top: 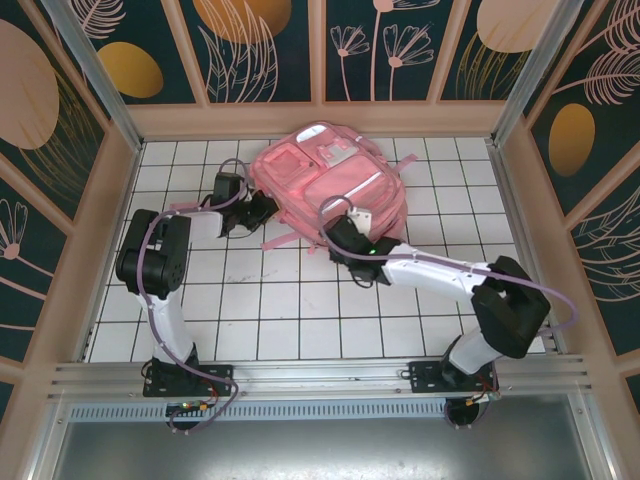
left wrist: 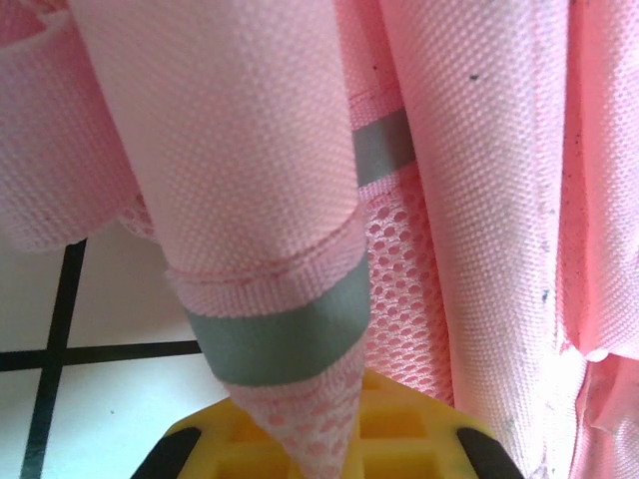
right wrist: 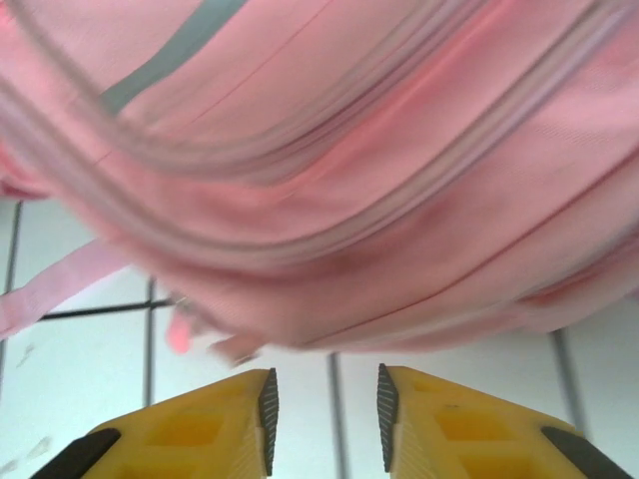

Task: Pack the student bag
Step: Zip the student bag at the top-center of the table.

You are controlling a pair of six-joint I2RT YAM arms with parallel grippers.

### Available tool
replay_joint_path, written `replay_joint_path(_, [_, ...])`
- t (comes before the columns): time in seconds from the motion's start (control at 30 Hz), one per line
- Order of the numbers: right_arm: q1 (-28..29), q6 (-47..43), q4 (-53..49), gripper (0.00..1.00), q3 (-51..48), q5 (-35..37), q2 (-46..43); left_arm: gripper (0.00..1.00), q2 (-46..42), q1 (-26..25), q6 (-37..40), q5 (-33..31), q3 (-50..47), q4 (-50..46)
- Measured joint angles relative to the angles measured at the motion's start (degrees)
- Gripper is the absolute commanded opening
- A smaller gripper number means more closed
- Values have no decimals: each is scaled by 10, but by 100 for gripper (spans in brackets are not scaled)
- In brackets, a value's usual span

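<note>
1. Pinching a fold of the bag is the left gripper (left wrist: 319, 444): its yellow fingers are closed together on the tapered end of a padded pink strap (left wrist: 255, 170), which has mesh backing and a grey reflective band (left wrist: 285, 339) across it.
2. The large soft pink fabric student bag (top: 330, 180) lies on the white tiled table (top: 300, 310), towards the far side and about midway across. In the top view the left gripper (top: 262, 208) is at the bag's left flank and the right gripper (top: 335, 228) at its near edge.
3. The right gripper (right wrist: 324, 409) has its jaws apart with only bare tile between them. The bag's zipped seam (right wrist: 399, 210) bulges just ahead of the tips, apparently not touching them.
4. The step in hand looks like steadying the bag so that a zip can be worked open. The left grip serves best as a firm anchor and should not tug, since the fabric is slack and would slide on the tile.
5. The right gripper should probably go for the zip pull, not the cloth. I cannot pick out the pull in the blurred wrist view, so it should be found before the jaws close.
6. A thin pink webbing strap (right wrist: 60, 289) trails on the tile at the left and could be caught by mistake.
</note>
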Motion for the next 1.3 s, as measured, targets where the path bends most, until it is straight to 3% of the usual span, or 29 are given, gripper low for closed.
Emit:
replay_joint_path(0.27, [17, 52, 49, 39, 9, -27, 83, 0, -44, -30, -42, -14, -68, 45])
replay_joint_path(0.53, [10, 73, 97, 41, 28, -41, 149, 0, -52, -35, -43, -14, -75, 43])
replay_joint_path(0.83, [-11, 79, 124, 40, 14, -64, 156, 0, -52, -35, -43, -14, -75, 43])
replay_joint_path(1.0, [-18, 69, 154, 36, -3, -76, 156, 0, -52, -35, -43, -14, -75, 43])
replay_joint_path(1.1, [-21, 59, 175, 30, -15, -81, 156, 0, -52, -35, -43, -14, -75, 43])
replay_joint_path(1.2, [-25, 45, 200, 15, -29, -87, 155, 0, -52, -35, -43, -14, -75, 43])
replay_joint_path(1.3, [-29, 36, 212, 11, -33, -90, 154, 0, -52, -35, -43, -14, -75, 43])
